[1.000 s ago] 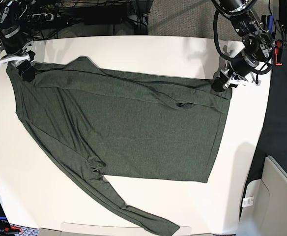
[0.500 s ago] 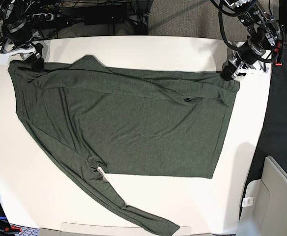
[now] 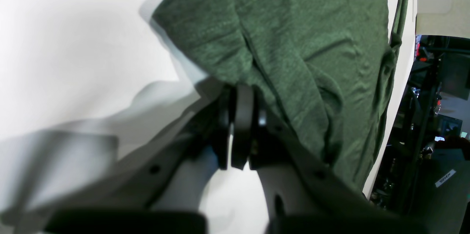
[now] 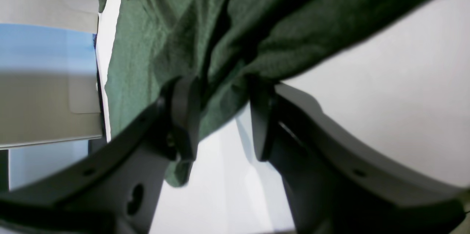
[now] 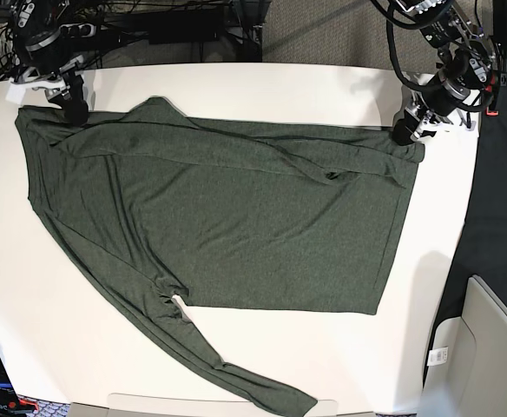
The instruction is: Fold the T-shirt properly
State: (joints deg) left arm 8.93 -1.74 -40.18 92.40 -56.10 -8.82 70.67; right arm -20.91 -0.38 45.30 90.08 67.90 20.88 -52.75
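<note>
The dark olive T-shirt (image 5: 227, 217) lies spread over the white table (image 5: 262, 82), one long sleeve (image 5: 262, 393) trailing to the front edge. My left gripper (image 5: 406, 132) is at the shirt's far right corner, shut on the fabric. In the left wrist view its fingers (image 3: 240, 123) press together on a fold of the T-shirt (image 3: 293, 24). My right gripper (image 5: 71, 109) is at the far left shoulder corner. The right wrist view shows that gripper (image 4: 224, 120) open, jaws partly apart, with loose T-shirt (image 4: 176, 24) cloth draped between them.
A beige bin (image 5: 497, 347) stands off the table at the lower right, beside black cloth (image 5: 497, 200). Cables and a power strip (image 5: 80, 30) lie behind the table's back edge. The sleeve end lies close to the front edge.
The right gripper has opened and shifted down and to the right at the shirt's left corner. The left gripper pulled its corner further right, stretching the top edge flatter.
</note>
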